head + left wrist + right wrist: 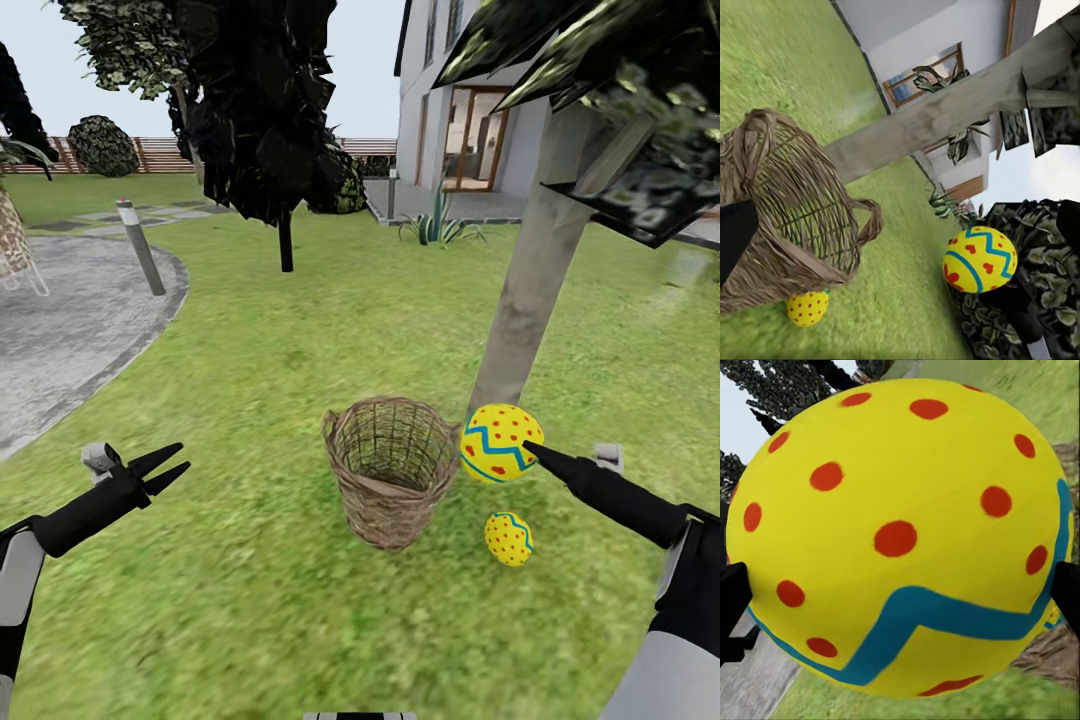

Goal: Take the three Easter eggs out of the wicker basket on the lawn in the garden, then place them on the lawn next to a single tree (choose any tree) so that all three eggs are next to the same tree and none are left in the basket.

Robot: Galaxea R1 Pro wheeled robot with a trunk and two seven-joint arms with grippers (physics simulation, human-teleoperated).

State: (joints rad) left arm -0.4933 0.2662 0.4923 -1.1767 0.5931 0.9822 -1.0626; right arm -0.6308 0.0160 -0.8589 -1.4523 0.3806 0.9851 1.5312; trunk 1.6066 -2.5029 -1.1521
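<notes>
The wicker basket [391, 479] stands upright on the lawn [300, 330], and I see a bit of a yellow egg inside it. My right gripper [535, 455] is shut on a yellow Easter egg [501, 442] held in the air just right of the basket rim, in front of the pale tree trunk [528, 285]. That egg [904, 536] looms close in the right wrist view, a black finger at each side. A second egg [509, 538] lies on the grass right of the basket's base. My left gripper [178, 465] hangs open, well left of the basket.
A grey paved path [70, 310] with a short bollard [140, 245] lies at the left. A thin black-trunked dark tree [283, 150] stands behind the basket. The house [470, 100] and spiky plants [440, 225] are at the back right, the fence [160, 152] far behind.
</notes>
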